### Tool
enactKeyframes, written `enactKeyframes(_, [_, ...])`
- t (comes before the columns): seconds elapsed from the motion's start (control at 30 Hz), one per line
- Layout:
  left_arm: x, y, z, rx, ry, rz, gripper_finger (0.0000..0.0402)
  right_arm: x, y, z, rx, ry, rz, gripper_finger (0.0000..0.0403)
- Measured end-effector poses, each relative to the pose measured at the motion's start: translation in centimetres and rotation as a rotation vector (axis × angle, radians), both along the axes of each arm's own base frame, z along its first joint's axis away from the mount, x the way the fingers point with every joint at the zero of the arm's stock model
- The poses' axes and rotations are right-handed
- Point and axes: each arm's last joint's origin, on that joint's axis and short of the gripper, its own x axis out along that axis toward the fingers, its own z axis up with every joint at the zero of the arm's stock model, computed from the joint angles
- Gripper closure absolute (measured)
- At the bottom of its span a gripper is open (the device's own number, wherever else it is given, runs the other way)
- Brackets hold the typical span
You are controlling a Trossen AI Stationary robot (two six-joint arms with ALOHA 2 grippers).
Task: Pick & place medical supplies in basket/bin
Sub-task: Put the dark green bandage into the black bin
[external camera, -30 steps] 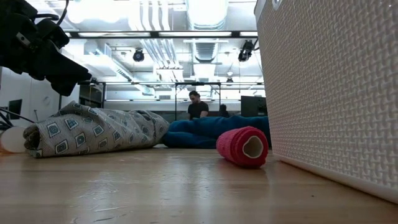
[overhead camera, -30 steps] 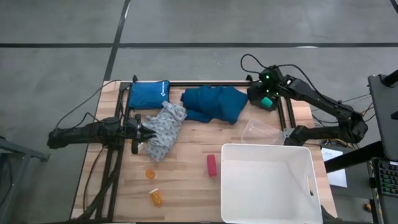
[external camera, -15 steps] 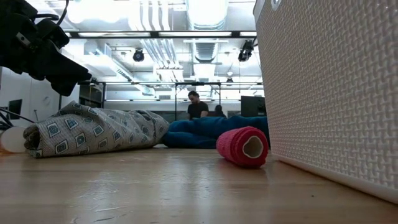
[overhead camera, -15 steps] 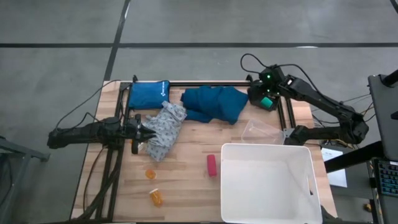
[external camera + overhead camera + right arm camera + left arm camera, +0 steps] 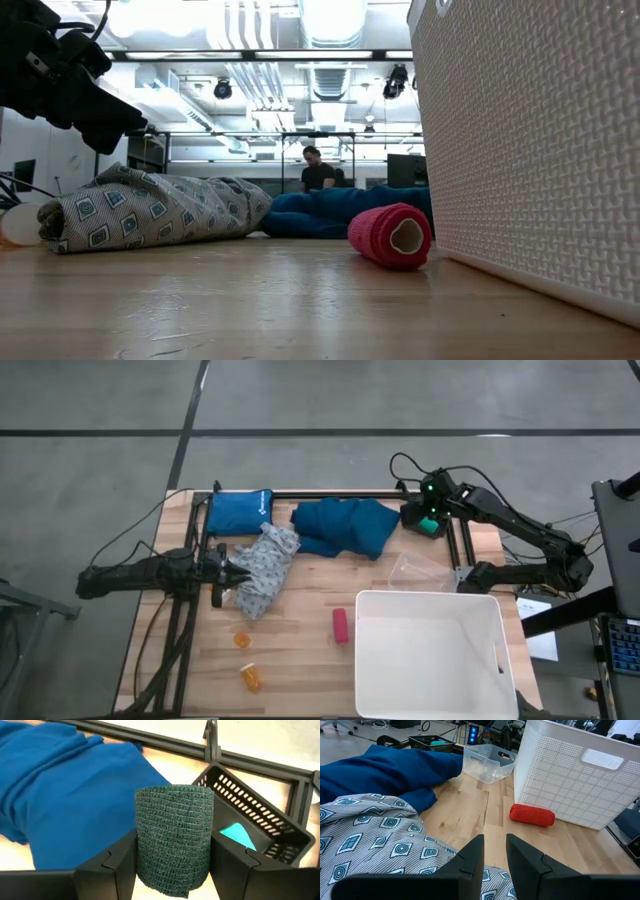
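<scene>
My right gripper (image 5: 426, 520) hangs over the table's far right corner, shut on a dark green bandage roll (image 5: 175, 835). Below it stands a small black basket (image 5: 255, 815). The white tub (image 5: 362, 650) sits at the near right. A dark teal garment (image 5: 345, 525) lies at the far middle. A patterned grey garment (image 5: 262, 570) lies left of centre. My left gripper (image 5: 494, 855) waits low over its edge with a narrow gap between the fingers and nothing in it. A pink-red cylinder (image 5: 341, 625) lies beside the tub. Two orange pill bottles (image 5: 242, 639) (image 5: 250, 677) lie near the front. My right gripper pinches the green roll by its curved sides (image 5: 142, 855), one finger on each. The fingers slant down from the table's right side. The roll's far end sticks out past the fingertips. The roll is lifted clear, above the teal garment's edge and the black basket.
A blue pouch (image 5: 240, 512) lies at the far left corner. A clear plastic container (image 5: 415, 572) stands between the teal garment and the tub. A black frame rail (image 5: 240, 757) runs along the far edge. In the low view, a person (image 5: 318, 172) shows in the room behind.
My right gripper has tipped and rolled slightly in place over the far right corner, still holding the green roll.
</scene>
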Motion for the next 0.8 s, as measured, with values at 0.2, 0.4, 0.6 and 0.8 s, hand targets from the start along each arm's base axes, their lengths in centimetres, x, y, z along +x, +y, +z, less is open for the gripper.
enactKeyframes(0.2, [0.0, 0.0, 0.0, 0.0, 0.0, 0.0, 0.0314, -0.4, 0.3, -0.3, 0.009, 0.065, 0.043, 0.0206])
enactKeyframes(0.4, [0.0, 0.0, 0.0, 0.0, 0.0, 0.0, 0.0314, -0.2, 0.8, 2.1, -0.095, 0.158, 0.255, 0.0206])
enactKeyframes(0.6, [0.0, 0.0, 0.0, 0.0, 0.0, 0.0, 0.0314, 0.1, 1.2, 3.3, -0.246, 0.512, 0.472, 0.0206])
enactKeyframes(0.8, [0.0, 0.0, 0.0, 0.0, 0.0, 0.0, 0.0314, -0.2, 1.7, 1.9, -0.182, 0.649, 0.537, 0.0206])
